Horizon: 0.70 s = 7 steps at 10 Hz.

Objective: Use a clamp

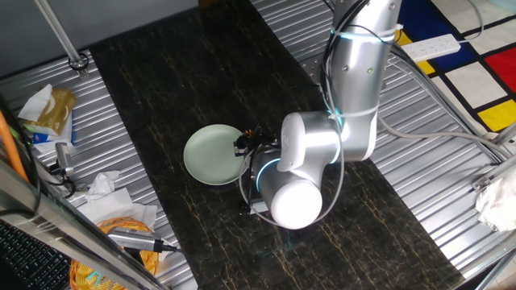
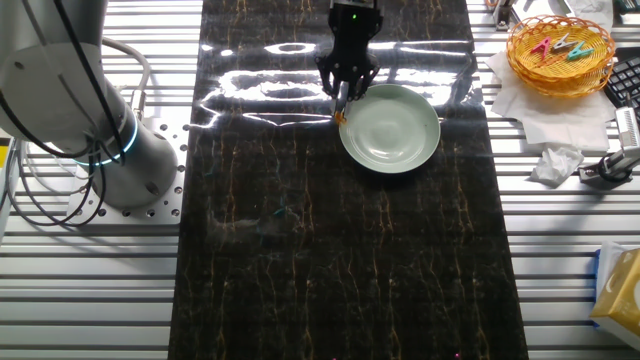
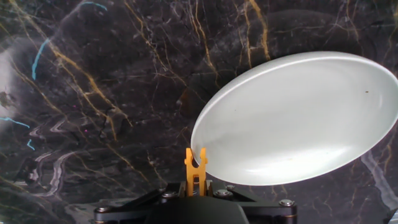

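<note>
The tiny orange-yellow clamp [image 3: 194, 169] is held in my gripper [image 3: 195, 186], its two prongs pointing out toward the rim of the pale green plate [image 3: 298, 118]. The prong tips sit right at the plate's near edge; I cannot tell if they touch it. In the other fixed view my gripper [image 2: 343, 100] hangs at the plate's [image 2: 392, 128] upper-left rim with the clamp [image 2: 340, 116] at its tip. In one fixed view the arm hides most of the gripper [image 1: 247, 145] beside the plate [image 1: 213, 154].
The plate lies on a dark marbled mat [image 2: 330, 250] over a ribbed metal table. A wicker basket [image 2: 560, 50] with more clips, crumpled paper [image 2: 555, 165] and tools stand at the table's side. The arm's base [image 2: 90, 110] stands beside the mat.
</note>
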Each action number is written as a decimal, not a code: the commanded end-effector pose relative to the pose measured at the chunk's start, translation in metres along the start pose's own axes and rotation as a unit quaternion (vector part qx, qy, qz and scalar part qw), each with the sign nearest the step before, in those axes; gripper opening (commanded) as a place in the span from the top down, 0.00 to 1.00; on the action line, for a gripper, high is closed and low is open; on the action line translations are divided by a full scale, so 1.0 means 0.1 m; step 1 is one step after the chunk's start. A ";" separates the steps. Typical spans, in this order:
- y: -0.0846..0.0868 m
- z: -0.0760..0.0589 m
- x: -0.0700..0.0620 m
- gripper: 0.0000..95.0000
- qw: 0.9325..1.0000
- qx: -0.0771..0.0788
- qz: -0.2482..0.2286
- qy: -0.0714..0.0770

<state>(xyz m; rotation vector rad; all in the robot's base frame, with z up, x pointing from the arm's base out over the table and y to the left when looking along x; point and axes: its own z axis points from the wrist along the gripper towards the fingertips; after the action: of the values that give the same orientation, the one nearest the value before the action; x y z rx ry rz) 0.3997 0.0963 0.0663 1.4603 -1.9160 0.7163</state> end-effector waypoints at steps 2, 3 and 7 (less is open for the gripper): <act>0.01 0.01 0.00 1.00 1.000 -0.004 -0.003 0.007; 0.02 0.02 -0.01 1.00 1.000 -0.004 -0.004 0.012; 0.05 0.04 -0.01 1.00 1.000 -0.003 -0.002 0.011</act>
<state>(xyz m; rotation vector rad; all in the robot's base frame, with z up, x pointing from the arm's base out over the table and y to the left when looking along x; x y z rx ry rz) 0.3945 0.0951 0.0632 1.4439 -1.8991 0.7254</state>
